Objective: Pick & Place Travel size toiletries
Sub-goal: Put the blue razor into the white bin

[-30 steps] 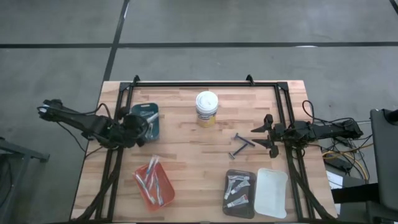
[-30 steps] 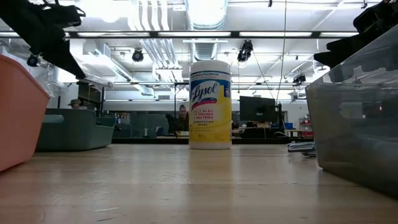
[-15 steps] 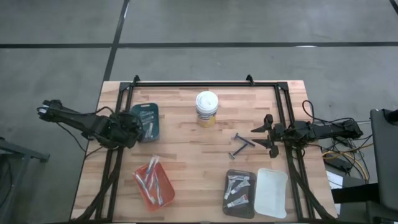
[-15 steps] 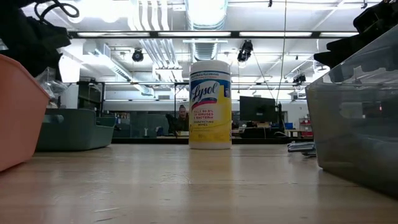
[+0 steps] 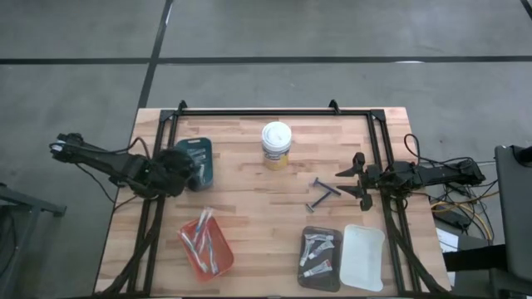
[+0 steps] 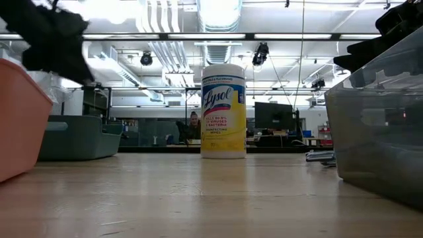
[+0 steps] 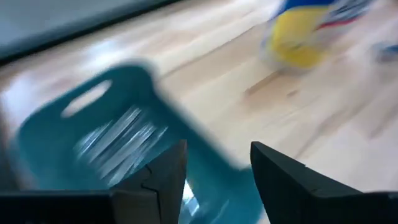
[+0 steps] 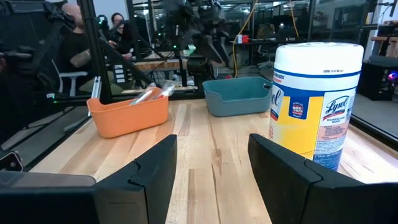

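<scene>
While your left gripper point(image 5: 189, 169) hangs at the left rim of the teal tray point(image 5: 204, 171), its fingers point(image 7: 163, 177) stand apart with nothing between them; the left wrist view shows the tray wall passing across the gap and silvery items point(image 7: 118, 138) lying inside the tray, just ahead of the fingers. That arm reaches in from the table's left side, over the black frame rail point(image 5: 155, 158).

Beyond the tray you have bare wood up to the wipes tub point(image 5: 276, 144), which stands upright near the far middle of the table point(image 5: 249, 216). Nearer you on the left, the orange tray point(image 5: 206, 246) holds pastel toothbrushes point(image 5: 202, 237) and lies well apart from the left gripper.

Your right gripper point(image 5: 359, 177) waits at the right side, just inside the right rail, fingers point(image 8: 155, 168) spread and empty. Two dark razors point(image 5: 322, 193) lie loose on the wood near it, between it and the table's middle, touching neither tray nor tub. Toward the near right edge, the dark tray point(image 5: 320, 257) holds small tubes point(image 5: 317, 246), and a white tray point(image 5: 363, 257) sits just beside it at the table's corner.

The widest open wood runs down the centre, between the orange tray and the dark tray, and from the tub toward the near edge. In the low view the tub stands alone mid-table.
</scene>
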Motion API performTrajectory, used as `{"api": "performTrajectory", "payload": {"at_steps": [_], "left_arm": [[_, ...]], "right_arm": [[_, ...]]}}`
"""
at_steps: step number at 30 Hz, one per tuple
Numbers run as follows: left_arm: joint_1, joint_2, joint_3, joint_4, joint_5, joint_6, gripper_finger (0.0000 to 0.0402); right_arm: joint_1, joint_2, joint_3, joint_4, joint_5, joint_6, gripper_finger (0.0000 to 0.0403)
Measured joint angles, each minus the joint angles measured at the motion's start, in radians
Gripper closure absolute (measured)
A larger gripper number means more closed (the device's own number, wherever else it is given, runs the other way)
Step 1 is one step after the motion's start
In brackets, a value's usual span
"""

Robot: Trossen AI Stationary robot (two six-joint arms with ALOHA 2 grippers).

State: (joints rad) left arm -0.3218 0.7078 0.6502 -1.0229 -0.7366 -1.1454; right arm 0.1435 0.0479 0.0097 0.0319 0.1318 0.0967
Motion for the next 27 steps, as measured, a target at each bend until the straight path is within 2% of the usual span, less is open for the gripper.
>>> {"api": "performTrajectory", "payload": {"at_steps": [7,12,17,23,27], "left_arm": [[0.000,0.043,0.000,0.434,-0.024,0.385,0.0220],[0.000,0.129,0.000,0.678,0.000,0.562,0.0220],[0.000,0.248,0.002,0.823,0.053,0.675,0.0221],[0.000,0.350,0.041,0.852,0.176,0.810,0.0221],[-0.001,0.358,0.012,1.038,0.323,0.995,0.0220]], "right_arm": [[0.000,0.000,0.000,0.000,0.000,0.000,0.0207],[0.000,0.000,0.000,0.000,0.000,0.000,0.0207],[0.000,0.000,0.000,0.000,0.000,0.000,0.0207],[0.000,0.000,0.000,0.000,0.000,0.000,0.0207],[0.000,0.000,0.000,0.000,0.000,0.000,0.0207]]}}
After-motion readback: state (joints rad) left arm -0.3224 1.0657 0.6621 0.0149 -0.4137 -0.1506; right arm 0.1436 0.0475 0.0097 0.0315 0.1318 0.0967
